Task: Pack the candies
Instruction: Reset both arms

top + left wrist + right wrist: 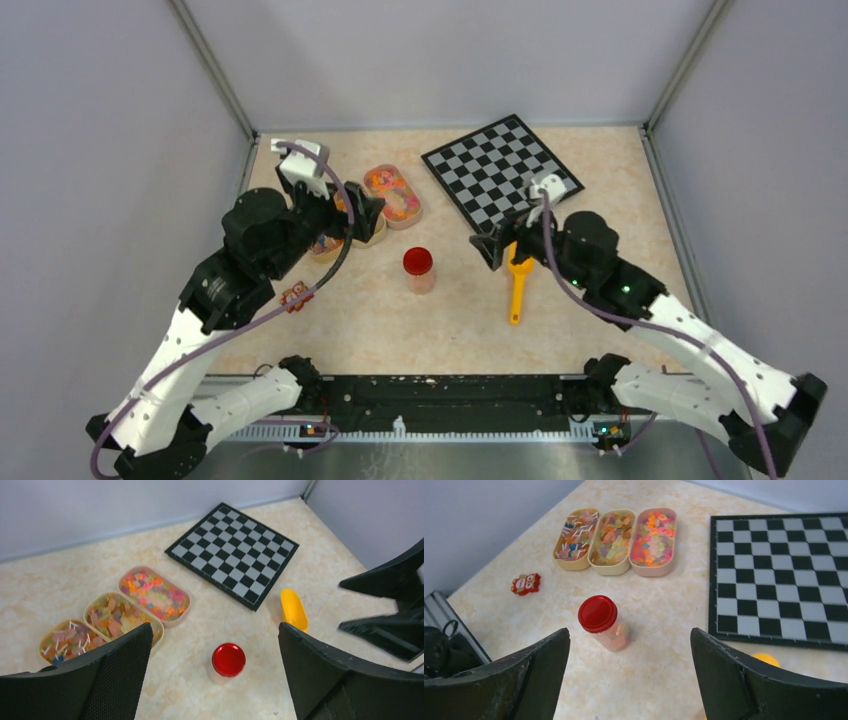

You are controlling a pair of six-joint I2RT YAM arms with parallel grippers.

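Red-lidded jar (598, 614) holds candies (616, 636); three oval trays (609, 572) hold more.

**Arrangement of items on the table (400, 335), overhead view.**
Three trays (610, 570) sit side by side in a touching row left of centre in the upper half, with the candies (393, 193) in the tray at the row's upper right end (the other two are filled as well). The chessboard (500, 170) lies to their right, turned cornerwise. The jar (419, 268) stands upright at centre, below the trays. The scoop (517, 287) lies to its right, near the board's lower edge, and a small figure (295, 297) lies to the jar's left.
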